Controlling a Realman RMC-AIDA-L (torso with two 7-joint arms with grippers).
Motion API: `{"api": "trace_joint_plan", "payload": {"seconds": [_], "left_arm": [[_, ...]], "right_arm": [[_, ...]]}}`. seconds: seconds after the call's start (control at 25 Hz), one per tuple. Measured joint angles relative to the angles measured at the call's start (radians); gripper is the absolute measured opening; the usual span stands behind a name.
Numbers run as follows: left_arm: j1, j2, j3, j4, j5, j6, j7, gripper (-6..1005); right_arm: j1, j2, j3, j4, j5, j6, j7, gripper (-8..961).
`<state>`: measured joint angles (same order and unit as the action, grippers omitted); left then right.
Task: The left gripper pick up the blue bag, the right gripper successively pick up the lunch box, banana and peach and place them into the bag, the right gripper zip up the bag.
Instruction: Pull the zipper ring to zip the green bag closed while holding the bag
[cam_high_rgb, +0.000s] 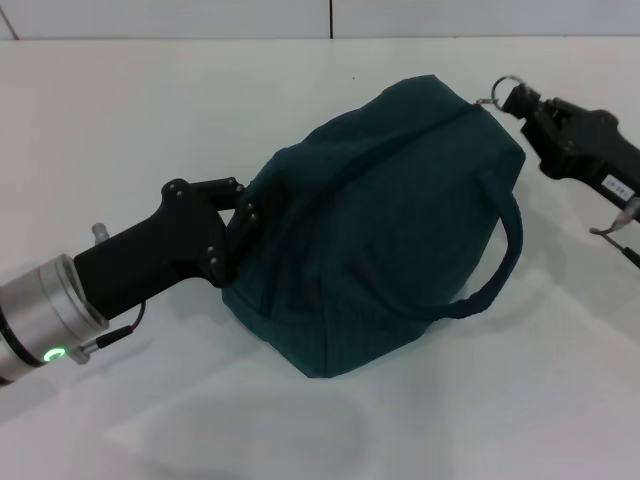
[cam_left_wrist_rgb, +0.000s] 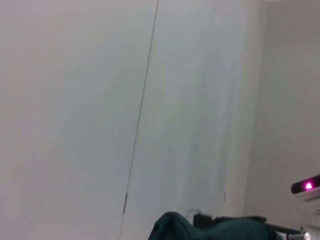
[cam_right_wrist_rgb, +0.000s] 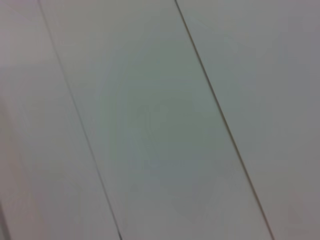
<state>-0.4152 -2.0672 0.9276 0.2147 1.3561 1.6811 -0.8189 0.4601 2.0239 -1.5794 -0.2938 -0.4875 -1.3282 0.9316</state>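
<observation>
The blue bag (cam_high_rgb: 390, 220) bulges full in the middle of the head view, and its zip line runs shut along the top. My left gripper (cam_high_rgb: 238, 232) is shut on the bag's left end. A faint shadow lies on the table below the bag. My right gripper (cam_high_rgb: 518, 100) is at the bag's far right top corner, shut on the metal zip pull ring (cam_high_rgb: 503, 86). The left wrist view shows mostly white wall, with the bag's top (cam_left_wrist_rgb: 210, 229) and the right gripper (cam_left_wrist_rgb: 222, 219) behind it at the bottom edge. The lunch box, banana and peach are out of view.
The bag's carry strap (cam_high_rgb: 505, 265) loops out on its right side. The white table (cam_high_rgb: 120, 110) spreads all around. A device with a pink light (cam_left_wrist_rgb: 306, 186) sits at the edge of the left wrist view. The right wrist view holds only white panels with seams.
</observation>
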Motion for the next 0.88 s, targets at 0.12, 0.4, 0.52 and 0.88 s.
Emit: {"api": "trace_joint_plan", "payload": {"seconds": [0.12, 0.4, 0.52, 0.88], "left_arm": [[0.002, 0.0, 0.001, 0.0, 0.0, -0.001, 0.0, 50], [0.006, -0.001, 0.002, 0.0, 0.0, -0.002, -0.002, 51], [0.007, -0.001, 0.002, 0.0, 0.0, -0.002, -0.002, 51], [0.018, -0.003, 0.0, 0.0, -0.001, 0.002, 0.0, 52]], "right_arm": [[0.012, 0.0, -0.015, 0.005, -0.003, 0.066, 0.0, 15], [0.029, 0.003, -0.042, 0.007, -0.004, 0.16, -0.003, 15], [0.04, 0.004, -0.073, 0.007, -0.005, 0.202, -0.004, 15], [0.001, 0.002, -0.069, 0.0, 0.032, 0.073, -0.042, 16]]}}
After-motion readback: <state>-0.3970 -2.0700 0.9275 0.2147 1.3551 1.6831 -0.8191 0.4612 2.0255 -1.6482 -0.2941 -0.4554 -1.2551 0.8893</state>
